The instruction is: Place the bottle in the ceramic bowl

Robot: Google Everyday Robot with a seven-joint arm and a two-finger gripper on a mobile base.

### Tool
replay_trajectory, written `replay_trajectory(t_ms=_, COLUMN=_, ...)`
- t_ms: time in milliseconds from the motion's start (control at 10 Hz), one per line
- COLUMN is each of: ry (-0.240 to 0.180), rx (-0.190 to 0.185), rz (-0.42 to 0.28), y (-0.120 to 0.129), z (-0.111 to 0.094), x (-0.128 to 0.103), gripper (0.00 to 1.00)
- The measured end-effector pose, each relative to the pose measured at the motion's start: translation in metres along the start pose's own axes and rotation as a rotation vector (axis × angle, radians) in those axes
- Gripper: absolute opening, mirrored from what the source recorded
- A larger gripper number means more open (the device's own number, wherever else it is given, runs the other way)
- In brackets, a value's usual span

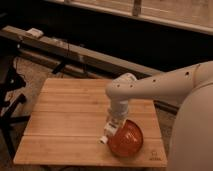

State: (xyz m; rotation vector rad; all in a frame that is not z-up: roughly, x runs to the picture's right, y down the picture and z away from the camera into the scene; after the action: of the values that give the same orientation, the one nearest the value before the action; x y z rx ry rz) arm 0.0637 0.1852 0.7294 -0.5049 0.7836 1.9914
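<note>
White arm moves its tool [112, 127] above the left rim of the ceramic bowl [127, 140] on a wooden surface [70, 117]

The surface is a pale butcher-block top of long glued strips, rectangular, with a matte grain. The ceramic bowl is round, shallow and glossy orange-red, sitting near the front right corner. The bottle [108, 134] is small, slim and white, smooth plastic, tilted with its lower end at the bowl's left edge; it cannot be told whether it touches the bowl. The arm is smooth, rounded and white, reaching in from the right, bending at a bulbous joint and dropping straight down. The tool appears clamped on the bottle's upper part
</note>
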Motion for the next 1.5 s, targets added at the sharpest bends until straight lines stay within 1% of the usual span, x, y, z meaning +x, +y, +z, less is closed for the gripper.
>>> replay_trajectory(t_ms=100, ry=0.007, rx=0.007, rz=0.030, y=-0.011, z=0.004, x=-0.005, gripper=0.34)
replay_trajectory(t_ms=200, ry=0.018, rx=0.016, rz=0.068, y=-0.024, z=0.011, x=-0.011, gripper=0.46)
replay_trajectory(t_ms=300, ry=0.027, rx=0.021, rz=0.090, y=-0.031, z=0.017, x=-0.014, gripper=0.54)
replay_trajectory(t_ms=400, ry=0.037, rx=0.027, rz=0.116, y=-0.038, z=0.025, x=-0.016, gripper=0.65)
replay_trajectory(t_ms=500, ry=0.044, rx=0.031, rz=0.129, y=-0.042, z=0.028, x=-0.017, gripper=0.72)
replay_trajectory(t_ms=600, ry=0.052, rx=0.036, rz=0.138, y=-0.044, z=0.031, x=-0.016, gripper=0.76)
replay_trajectory(t_ms=900, ry=0.069, rx=0.044, rz=0.154, y=-0.051, z=0.040, x=-0.014, gripper=0.76)
replay_trajectory(t_ms=1000, ry=0.063, rx=0.041, rz=0.147, y=-0.050, z=0.040, x=-0.014, gripper=0.76)
replay_trajectory(t_ms=1200, ry=0.042, rx=0.023, rz=0.136, y=-0.048, z=0.034, x=-0.016, gripper=0.76)
replay_trajectory(t_ms=1500, ry=0.042, rx=0.023, rz=0.134, y=-0.048, z=0.034, x=-0.016, gripper=0.76)
